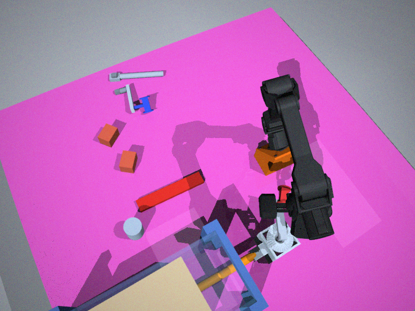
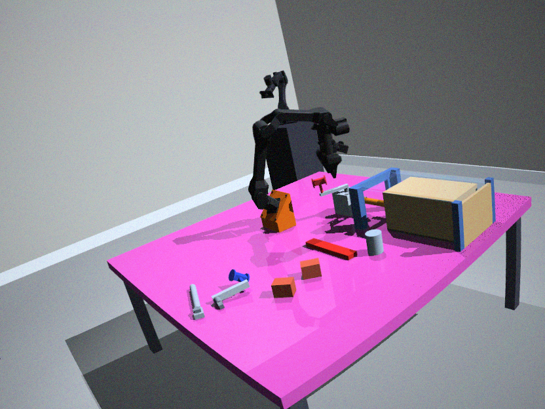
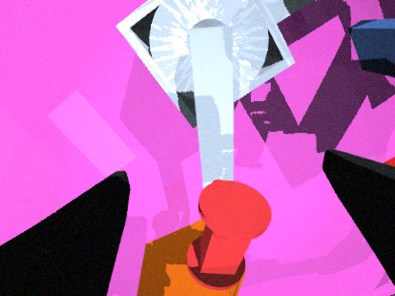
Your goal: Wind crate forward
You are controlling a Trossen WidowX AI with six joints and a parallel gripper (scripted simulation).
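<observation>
Handle [image 3: 216,118] already stands keyed into the winch [image 3: 205,37], its red knob [image 3: 234,220] pointing away from the rack; my gripper [image 3: 228,169] hangs wide and empty above that knob; the crate [image 1: 155,287] sits back inside the cubby, apart from the blue frame [image 1: 238,266]; I judge all the winding remains.

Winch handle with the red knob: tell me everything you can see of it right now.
The winch handle is a pale grey flat bar, looking like metal, seated in the round hole on top of the white square winch. It reaches out level to a red spool-shaped knob lying on its side at its free end. The open gripper hovers above the knob, touching nothing.
</observation>
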